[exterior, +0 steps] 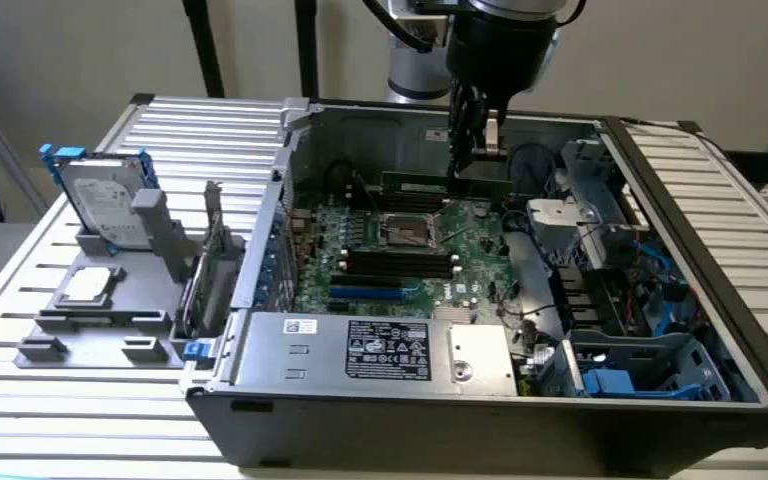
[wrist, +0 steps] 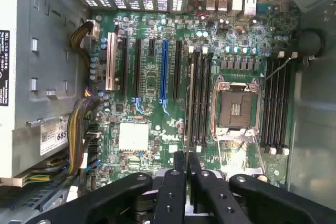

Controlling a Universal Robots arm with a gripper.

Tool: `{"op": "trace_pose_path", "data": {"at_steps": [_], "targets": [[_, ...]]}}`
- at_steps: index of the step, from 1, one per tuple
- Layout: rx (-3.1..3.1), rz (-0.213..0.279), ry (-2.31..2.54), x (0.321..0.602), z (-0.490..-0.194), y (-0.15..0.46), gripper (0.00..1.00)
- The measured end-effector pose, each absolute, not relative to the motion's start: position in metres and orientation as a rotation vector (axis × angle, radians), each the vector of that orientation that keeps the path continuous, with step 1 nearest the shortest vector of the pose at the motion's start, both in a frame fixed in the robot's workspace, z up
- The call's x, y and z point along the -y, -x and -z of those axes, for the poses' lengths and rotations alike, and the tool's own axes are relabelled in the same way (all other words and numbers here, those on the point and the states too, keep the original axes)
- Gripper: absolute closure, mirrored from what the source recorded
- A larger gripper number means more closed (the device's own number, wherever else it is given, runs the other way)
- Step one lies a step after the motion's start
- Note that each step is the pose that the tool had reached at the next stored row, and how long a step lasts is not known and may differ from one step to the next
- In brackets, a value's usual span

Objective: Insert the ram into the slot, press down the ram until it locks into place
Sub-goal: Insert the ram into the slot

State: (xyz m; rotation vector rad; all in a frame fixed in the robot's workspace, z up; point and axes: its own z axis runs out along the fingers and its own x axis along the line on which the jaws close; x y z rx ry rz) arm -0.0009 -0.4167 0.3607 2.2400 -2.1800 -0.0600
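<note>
We see the fingers (wrist: 176, 192) pinched shut on the ram (exterior: 427, 184), holding it edge-down above the motherboard (wrist: 152, 103). Its thin edge runs parallel to the slot (wrist: 195, 98) beside the processor socket (wrist: 234, 106), presumably for square entry.

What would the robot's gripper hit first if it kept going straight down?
Probably the thin green ram stick that the gripper holds would land on the long black memory slots of the green motherboard; depth is unclear.
</note>
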Motion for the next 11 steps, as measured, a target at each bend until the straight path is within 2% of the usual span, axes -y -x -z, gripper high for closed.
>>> {"op": "trace_pose_path", "data": {"at_steps": [11], "targets": [[2.18, 0.06, -2.24, 0.4167, -0.3607, 0.001, 0.87]]}}
